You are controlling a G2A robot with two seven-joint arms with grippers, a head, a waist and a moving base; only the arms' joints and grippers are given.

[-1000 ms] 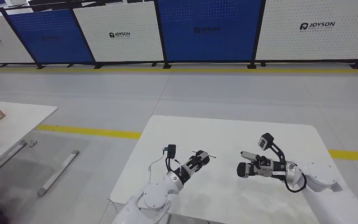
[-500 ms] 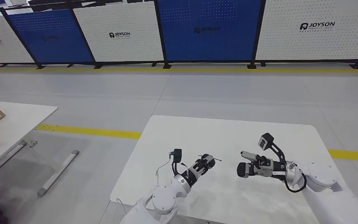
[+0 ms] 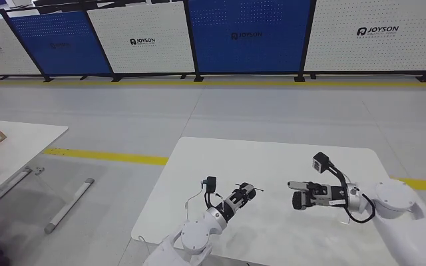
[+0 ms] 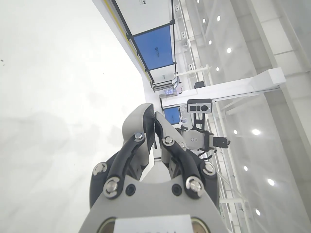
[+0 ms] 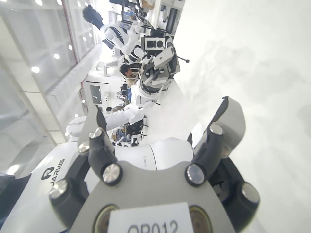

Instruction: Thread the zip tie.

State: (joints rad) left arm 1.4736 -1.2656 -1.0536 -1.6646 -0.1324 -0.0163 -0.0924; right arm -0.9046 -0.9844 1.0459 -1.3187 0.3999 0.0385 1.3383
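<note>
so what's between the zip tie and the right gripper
Nothing but bare table. The top view shows a clear gap between the zip tie, held in the left gripper, and the open right gripper.

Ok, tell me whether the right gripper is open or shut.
Open: the right gripper shows fingers spread wide, nothing held between them.

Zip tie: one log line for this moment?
left hand shut on zip tie | right hand open, empty, apart from it | threading not yet done
</note>
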